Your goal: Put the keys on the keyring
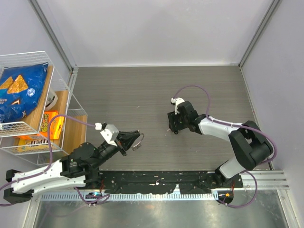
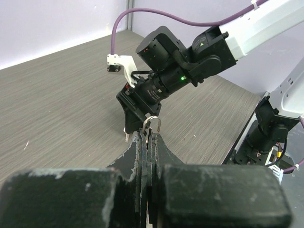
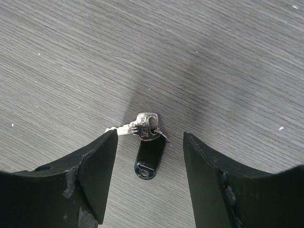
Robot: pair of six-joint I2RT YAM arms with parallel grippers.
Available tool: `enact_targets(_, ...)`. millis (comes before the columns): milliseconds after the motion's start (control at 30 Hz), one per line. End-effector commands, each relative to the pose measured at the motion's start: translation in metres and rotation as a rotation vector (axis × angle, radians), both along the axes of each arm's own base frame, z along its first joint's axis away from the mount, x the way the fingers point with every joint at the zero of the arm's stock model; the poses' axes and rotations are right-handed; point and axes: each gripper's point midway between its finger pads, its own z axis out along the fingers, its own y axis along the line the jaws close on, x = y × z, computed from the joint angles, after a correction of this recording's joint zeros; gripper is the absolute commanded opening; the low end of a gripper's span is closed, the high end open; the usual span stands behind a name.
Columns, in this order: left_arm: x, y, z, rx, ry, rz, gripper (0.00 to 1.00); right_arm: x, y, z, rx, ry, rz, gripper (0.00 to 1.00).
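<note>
Our left gripper (image 2: 148,138) fills the bottom of the frame, its two dark fingers pressed flat together. From their tips a thin silver loop — the keyring (image 2: 152,122) — stands up, pinched by its lower part. Just beyond it we see the right gripper (image 2: 130,118) pointing down at the grey wood-grain table (image 2: 61,109), its tips close to the surface; whether its jaws are parted we cannot tell from here. A white bracket (image 2: 119,63) juts from its wrist and a purple cable (image 2: 142,12) arches above — behind them, a pale wall (image 2: 47,23).
</note>
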Motion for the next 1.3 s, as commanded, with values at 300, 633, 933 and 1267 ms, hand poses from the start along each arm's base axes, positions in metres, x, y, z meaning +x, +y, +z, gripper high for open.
enact_targets(300, -0.002, 0.002, 0.013, -0.062, -0.002, -0.005, 0.00, 0.001, -0.002, -0.013, 0.017, 0.023, -0.042, 0.52)
enact_targets(633, -0.002, 0.001, 0.013, -0.060, 0.000, -0.009, 0.00, 0.001, -0.001, -0.015, 0.035, 0.015, -0.042, 0.36)
enact_targets(933, -0.002, 0.001, 0.014, -0.059, -0.001, -0.005, 0.00, -0.004, -0.004, -0.012, 0.038, 0.015, -0.047, 0.33)
enact_targets(1267, -0.003, -0.002, 0.016, -0.058, 0.002, -0.018, 0.00, -0.005, -0.016, -0.005, 0.023, -0.016, -0.097, 0.20)
